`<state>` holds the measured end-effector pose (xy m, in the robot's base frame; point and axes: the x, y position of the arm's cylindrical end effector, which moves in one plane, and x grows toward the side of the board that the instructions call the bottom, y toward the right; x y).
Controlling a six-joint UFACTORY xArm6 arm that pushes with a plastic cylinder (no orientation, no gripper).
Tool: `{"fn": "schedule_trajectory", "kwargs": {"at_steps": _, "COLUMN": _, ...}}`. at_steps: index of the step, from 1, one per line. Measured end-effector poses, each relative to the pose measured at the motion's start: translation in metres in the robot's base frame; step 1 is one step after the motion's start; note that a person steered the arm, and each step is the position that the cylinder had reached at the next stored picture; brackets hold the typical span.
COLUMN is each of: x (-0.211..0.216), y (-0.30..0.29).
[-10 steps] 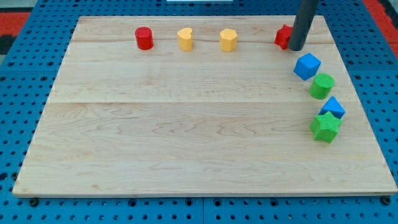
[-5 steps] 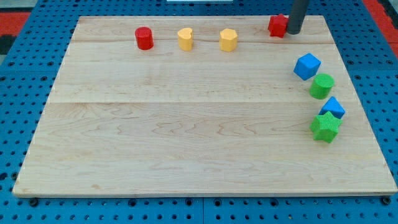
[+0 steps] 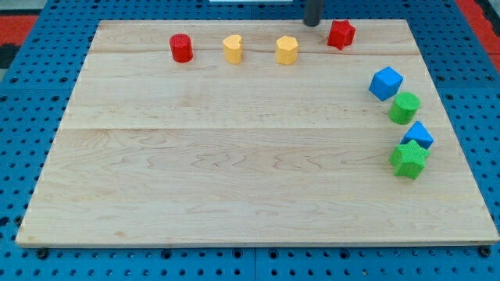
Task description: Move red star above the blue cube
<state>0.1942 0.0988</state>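
Note:
The red star (image 3: 341, 33) lies near the top edge of the wooden board, toward the view's right. The blue cube (image 3: 385, 83) sits below and to the right of it. My tip (image 3: 312, 23) is at the board's top edge, just left of the red star and apart from it. Only the rod's short lower end shows; the rest is cut off by the view's top.
A red cylinder (image 3: 181, 48), a yellow heart (image 3: 233, 48) and a yellow hexagon (image 3: 287, 49) stand in a row along the top. Below the blue cube are a green cylinder (image 3: 405, 108), a second blue block (image 3: 419, 135) and a green star (image 3: 408, 159).
My tip moved from the red star's right side up and across to its left at the top edge. The red star shifted up and slightly left.

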Motion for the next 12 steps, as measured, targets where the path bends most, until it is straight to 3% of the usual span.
{"fn": "schedule_trajectory", "kwargs": {"at_steps": 2, "x": 0.016, "y": 0.067}}
{"fn": "schedule_trajectory", "kwargs": {"at_steps": 4, "x": 0.002, "y": 0.042}}
{"fn": "schedule_trajectory", "kwargs": {"at_steps": 6, "x": 0.030, "y": 0.042}}
{"fn": "schedule_trajectory", "kwargs": {"at_steps": 8, "x": 0.068, "y": 0.067}}
{"fn": "schedule_trajectory", "kwargs": {"at_steps": 10, "x": 0.077, "y": 0.109}}
{"fn": "schedule_trajectory", "kwargs": {"at_steps": 11, "x": 0.050, "y": 0.113}}
{"fn": "schedule_trajectory", "kwargs": {"at_steps": 12, "x": 0.058, "y": 0.084}}
